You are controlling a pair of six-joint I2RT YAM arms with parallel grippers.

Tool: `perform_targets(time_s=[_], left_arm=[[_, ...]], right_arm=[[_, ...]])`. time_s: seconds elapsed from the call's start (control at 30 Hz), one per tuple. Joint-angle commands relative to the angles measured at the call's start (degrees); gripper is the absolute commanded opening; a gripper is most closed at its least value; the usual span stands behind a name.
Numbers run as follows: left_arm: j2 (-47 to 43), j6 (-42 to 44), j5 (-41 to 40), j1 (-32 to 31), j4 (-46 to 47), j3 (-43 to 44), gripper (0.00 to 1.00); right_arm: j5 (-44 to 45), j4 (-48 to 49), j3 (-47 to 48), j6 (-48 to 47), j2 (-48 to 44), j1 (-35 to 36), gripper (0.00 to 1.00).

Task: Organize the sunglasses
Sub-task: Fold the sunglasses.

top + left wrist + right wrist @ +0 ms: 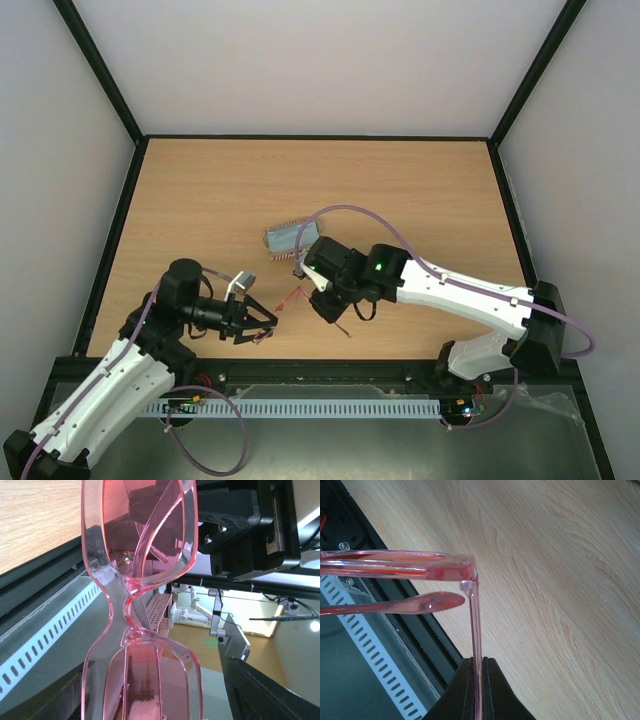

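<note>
The sunglasses (290, 297), translucent red-pink, hang above the table's near edge between my two grippers. My right gripper (478, 662) is shut on one slim temple arm (476, 625), and the front frame (420, 566) stretches left from the hinge. The other temple is folded in beneath it. In the left wrist view the sunglasses (120, 605) fill the picture, with one lens lying between the fingers of my left gripper (150, 690). Its right finger (270, 690) stands apart from the frame, so the jaws are open around it. From above, the left gripper (265, 325) and right gripper (327, 305) face each other.
An oblong case (290, 237) lies on the wooden table (400, 190) just behind the right gripper. A black rail and a white slotted duct (300, 408) run along the near edge. Dark frame bars border the table's sides and back.
</note>
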Motion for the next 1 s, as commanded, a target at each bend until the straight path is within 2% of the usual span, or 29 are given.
perform_targets(time_s=[0.0,0.1,0.4,0.5,0.57,0.73,0.83,0.93,0.97], left_arm=[[0.2,0.2,1.2,-0.6,-1.0,-0.7,0.67],[0.2,0.4,1.1,-0.6,-1.3,-0.9,0.62],[0.4,0.6,1.1,-0.9,-1.5,-1.4,0.36],[0.7,1.1,1.0,-0.9,-1.8,-1.2,0.34],[1.1,2.1,0.3,-1.0,-2.7,-0.7,0.33],[2.5,5.1,-2.8,-1.0,-5.1,1.8,0.3],[2.7,4.3,-5.5,-1.0,-3.7,2.7,0.3],[3.2,2.0,-7.2,-0.9,0.5,2.9,0.3],[3.2,1.0,-7.6,-0.9,1.9,2.9,0.3]], right_arm=[[0.4,-1.1,2.2,-1.5,0.6,0.5,0.01],[1.5,-1.3,2.4,-1.7,0.8,0.5,0.01],[2.9,-1.3,2.9,-1.8,1.3,0.5,0.01],[3.1,-1.1,3.1,-1.6,1.4,0.5,0.01],[4.0,-1.0,3.3,-1.0,1.3,0.4,0.18],[11.1,-0.9,4.1,2.4,-2.4,0.0,0.5],[13.2,-0.4,3.6,5.3,-6.2,-3.1,0.58],[14.0,0.7,0.2,8.3,-9.6,-9.5,0.58],[13.9,0.9,-1.6,9.2,-10.0,-11.8,0.55]])
